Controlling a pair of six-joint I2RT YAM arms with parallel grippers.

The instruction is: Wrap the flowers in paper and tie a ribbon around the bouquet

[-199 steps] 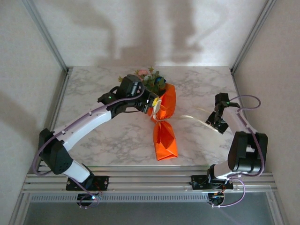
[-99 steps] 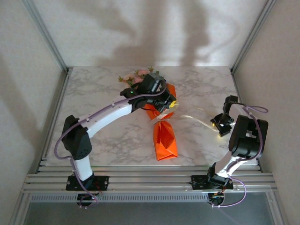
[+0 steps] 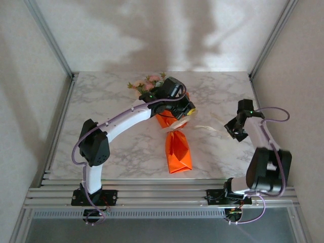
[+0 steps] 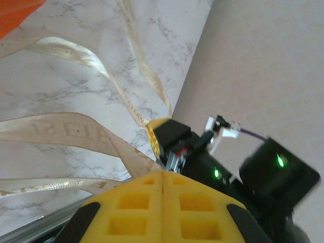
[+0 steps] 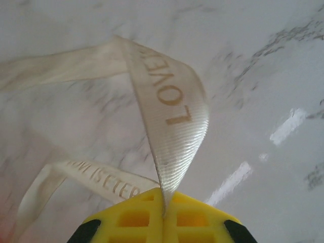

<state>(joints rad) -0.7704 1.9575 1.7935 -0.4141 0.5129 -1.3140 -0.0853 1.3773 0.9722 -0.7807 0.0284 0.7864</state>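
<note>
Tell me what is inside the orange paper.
Pink and white flowers poke from the paper's far end. The paper covers their stems; the left arm hides its mouth.

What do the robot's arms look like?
Both have white tube sections and chunky black joints. A thin purple cable runs along the left arm and loops beside the right arm, whose black wrist shows a small green light. The left tool and right tool end in yellow pads with square holes.

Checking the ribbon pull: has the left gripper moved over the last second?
Yes. The left gripper, shut on the ribbon, has shifted a little to the right, staying over the bouquet.
</note>
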